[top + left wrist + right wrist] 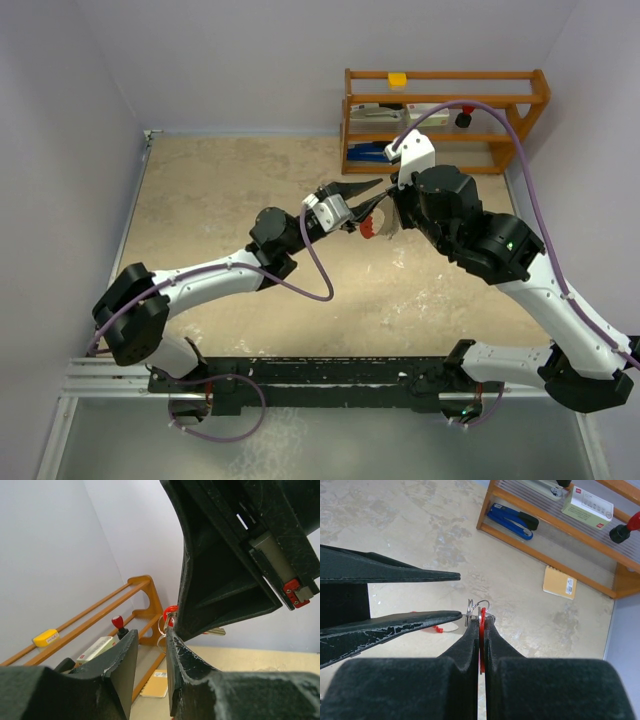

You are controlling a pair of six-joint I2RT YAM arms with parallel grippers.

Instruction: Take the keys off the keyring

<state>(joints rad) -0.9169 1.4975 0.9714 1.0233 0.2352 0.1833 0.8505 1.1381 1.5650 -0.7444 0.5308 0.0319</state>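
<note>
The keyring (pixel 482 642) is clamped in the right gripper (pixel 480 617) (aloft, midway between the table's (pixel 220 200) side edges), and the left gripper (pixel 459 594), fingers spread, is set beside its loop (pixel 481 604), judged next to be pinched.

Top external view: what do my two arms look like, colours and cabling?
Left arm and right arm both have white link shells and black joint housings, each trailed by a loose purple cable. Fingers are black, tapered wedges with scuffed, cracked surfaces. A white bracket sits on the right wrist.

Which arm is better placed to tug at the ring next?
Left. The left claw is open beside the ring, while the right claw is shut on the fob, anchoring it.
</note>
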